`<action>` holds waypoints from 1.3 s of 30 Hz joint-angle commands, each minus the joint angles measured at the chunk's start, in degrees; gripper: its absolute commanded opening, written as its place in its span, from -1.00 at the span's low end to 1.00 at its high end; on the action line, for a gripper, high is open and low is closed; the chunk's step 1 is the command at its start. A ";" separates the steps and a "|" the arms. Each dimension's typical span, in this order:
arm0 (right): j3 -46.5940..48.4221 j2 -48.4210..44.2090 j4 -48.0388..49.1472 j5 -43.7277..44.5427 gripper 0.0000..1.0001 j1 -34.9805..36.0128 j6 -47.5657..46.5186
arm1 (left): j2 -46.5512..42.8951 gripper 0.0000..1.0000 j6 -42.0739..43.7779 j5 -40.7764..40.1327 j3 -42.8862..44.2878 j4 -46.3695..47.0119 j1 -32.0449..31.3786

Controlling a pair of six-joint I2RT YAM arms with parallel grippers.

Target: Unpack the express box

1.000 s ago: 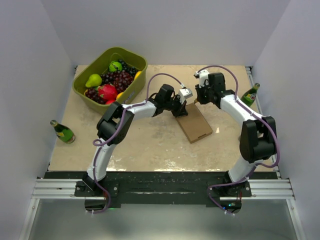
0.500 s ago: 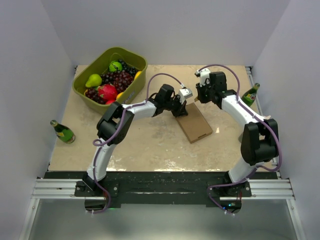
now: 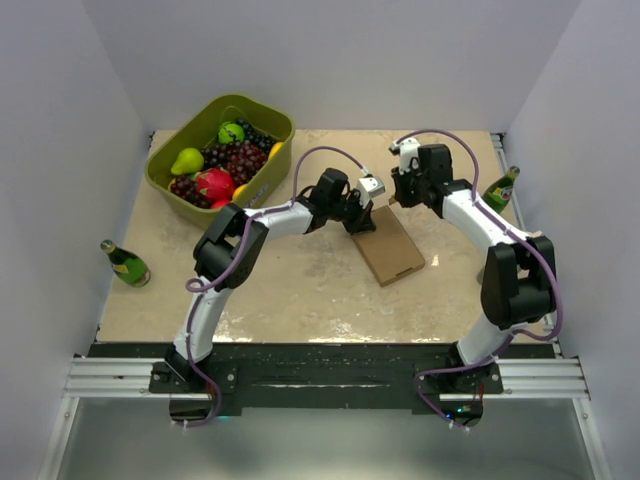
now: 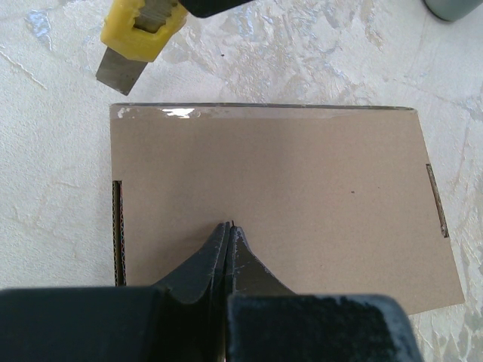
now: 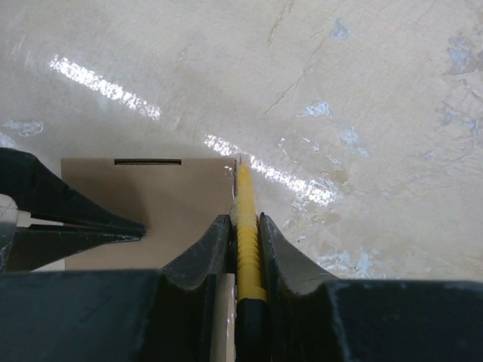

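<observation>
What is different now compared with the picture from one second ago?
Only the right arm's elbow shifted slightly toward the near edge. The right gripper stays shut on the knife by the edge of the box; the left gripper stays shut over the box. Nothing was taken or released.

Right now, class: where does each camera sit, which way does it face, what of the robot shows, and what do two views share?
Top external: above, behind the bases, looking down on table, left arm, right arm, express box.
Left wrist: looks down past the shut left gripper onto the box.
Right wrist: looks forward along the right gripper, shut on the utility knife, at the box corner.
Shared: both wrist views show box and knife.
</observation>
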 commanded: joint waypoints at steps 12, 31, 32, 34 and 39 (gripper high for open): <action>-0.47 0.79 -1.49 1.51 -1.00 0.71 -1.65 | 4.25 -1.00 0.77 -4.91 -1.18 -5.71 0.03; -5.65 -6.77 -12.04 -0.06 -1.00 1.06 -2.62 | 6.89 -1.00 -0.02 -16.14 0.84 -5.19 -0.15; -5.65 -6.78 -12.05 -0.50 -1.00 0.98 -2.88 | 6.89 -1.00 0.15 -17.29 0.84 -5.27 -0.15; -4.34 -6.08 -11.70 -1.64 -1.00 0.98 -2.88 | 6.80 -1.00 1.64 -20.09 0.31 -5.54 -0.06; 6.61 3.76 -10.47 -4.55 -1.00 3.08 -2.36 | 3.38 -1.00 3.23 -22.31 -2.76 -6.06 1.52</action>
